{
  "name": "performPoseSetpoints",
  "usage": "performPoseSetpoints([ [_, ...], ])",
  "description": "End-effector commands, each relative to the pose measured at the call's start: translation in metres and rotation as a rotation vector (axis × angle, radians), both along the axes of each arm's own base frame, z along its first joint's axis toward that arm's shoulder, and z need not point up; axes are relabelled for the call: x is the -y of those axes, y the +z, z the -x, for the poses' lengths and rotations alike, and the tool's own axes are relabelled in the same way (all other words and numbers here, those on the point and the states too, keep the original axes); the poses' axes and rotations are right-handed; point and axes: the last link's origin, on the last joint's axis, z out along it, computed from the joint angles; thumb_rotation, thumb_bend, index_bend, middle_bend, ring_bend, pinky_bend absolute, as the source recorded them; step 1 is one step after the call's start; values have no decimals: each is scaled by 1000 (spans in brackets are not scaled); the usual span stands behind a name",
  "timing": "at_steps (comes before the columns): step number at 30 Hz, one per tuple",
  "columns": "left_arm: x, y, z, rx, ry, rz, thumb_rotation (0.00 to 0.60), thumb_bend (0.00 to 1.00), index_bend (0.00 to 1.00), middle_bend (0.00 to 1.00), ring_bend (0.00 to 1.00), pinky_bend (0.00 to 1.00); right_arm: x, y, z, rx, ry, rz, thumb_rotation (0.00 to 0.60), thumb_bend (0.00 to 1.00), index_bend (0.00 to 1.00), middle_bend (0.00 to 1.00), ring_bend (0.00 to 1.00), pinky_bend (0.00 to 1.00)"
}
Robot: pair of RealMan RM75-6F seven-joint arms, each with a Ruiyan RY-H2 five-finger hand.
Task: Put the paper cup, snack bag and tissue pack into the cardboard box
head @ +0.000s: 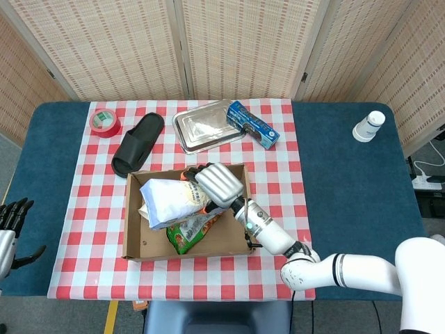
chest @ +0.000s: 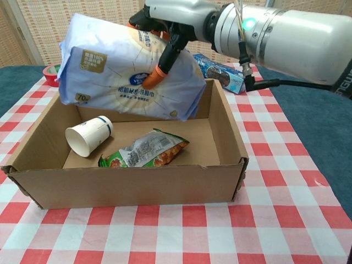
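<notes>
Right hand holds one tissue pack over box.

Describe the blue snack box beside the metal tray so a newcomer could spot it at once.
Start at the red-checked tablecloth and look beyond the cardboard box, toward the screen. There a shiny metal tray lies, and the blue box rests against its right end. It is the only long, narrow blue packet, lying at a slant, unlike the flat silver tray.

Right hand: silver-grey metallic shell, black fingers, orange fingertip pads. Right arm: glossy white segments, black joint bands, green indicator light, thin cable at wrist. Left hand: black fingers, silver-grey wrist.
</notes>
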Motion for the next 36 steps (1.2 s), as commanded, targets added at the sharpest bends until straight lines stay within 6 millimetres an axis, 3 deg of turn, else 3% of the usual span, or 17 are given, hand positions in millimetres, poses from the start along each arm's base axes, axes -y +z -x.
performPoseSetpoints([
  [1, -1, 0, 0, -1, 1, 2, 600, 206, 0, 0, 0, 0, 0, 0, 2, -44, -13, -78, 600, 0, 127, 212, 84, 198],
  [4, -1, 0, 0, 0, 0, 0, 600, 207, 0, 0, 0, 0, -1, -1, 1, -42, -5, -78, 600, 0, 16, 113, 3, 102],
  [11, -2, 0, 0, 1, 2, 0, 600, 206, 0, 0, 0, 0, 1, 8, -1, 6, 8, -36, 600, 0, 0, 69, 0, 84],
  [17, -1, 0, 0, 0, 2, 2, 600, 206, 0, 0, 0, 0, 9, 35, 3, 9, 32, 80, 600, 0, 0, 67, 0, 83],
  [20, -2, 1, -1, 1, -2, 4, 600, 206, 0, 0, 0, 0, 19, 57, 16, -29, 36, 199, 600, 0, 0, 68, 0, 83],
  [23, -2, 0, -1, 0, -3, 10, 600, 206, 0, 0, 0, 0, 32, 85, 39, -89, 1, 355, 600, 0, 0, 67, 0, 80],
  [28, -2, -3, -2, -3, -7, 20, 600, 207, 0, 0, 0, 0, 50, 128, 99, -181, -155, 574, 600, 0, 1, 67, 0, 69],
  [36, -2, -2, -2, 3, -5, 18, 600, 207, 0, 0, 0, 0, 34, 170, 213, -189, -355, 599, 600, 0, 61, 68, 0, 58],
])
